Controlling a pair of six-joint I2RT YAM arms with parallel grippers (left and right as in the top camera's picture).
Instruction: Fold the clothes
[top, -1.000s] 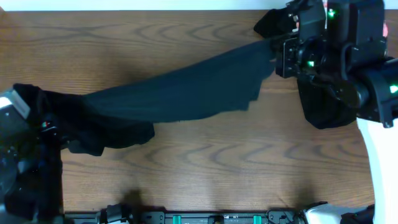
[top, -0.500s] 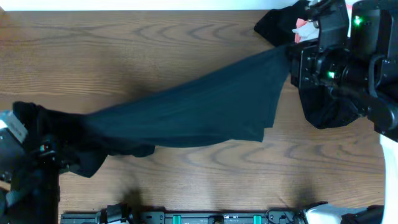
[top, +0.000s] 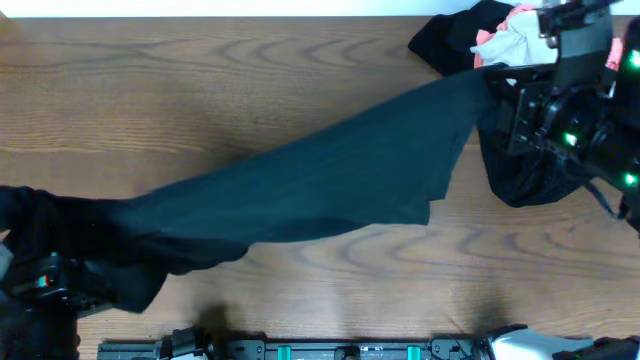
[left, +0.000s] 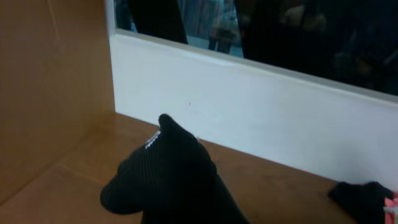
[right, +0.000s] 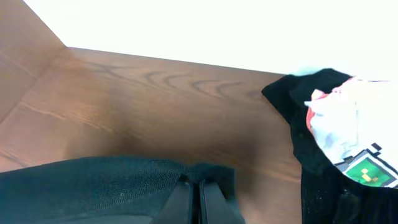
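Observation:
A dark teal-black garment (top: 320, 185) is stretched in the air across the table from lower left to upper right. My right gripper (right: 193, 190) is shut on its upper right edge (top: 480, 85); the mesh cloth (right: 93, 186) hangs from the fingers. My left gripper is at the far left edge (top: 40, 280), buried in bunched black cloth (left: 174, 180); its fingers are hidden in the left wrist view.
A pile of clothes lies at the back right: a black garment (top: 450, 35) with a white and pink one (top: 505, 40) on it, also in the right wrist view (right: 339, 124). More dark cloth (top: 525, 175) lies under the right arm. A white wall (left: 261, 106) borders the table's far edge.
Both arms moved apart: the right gripper went right, the left went left and down. The garment has been pulled flatter and wider between them.

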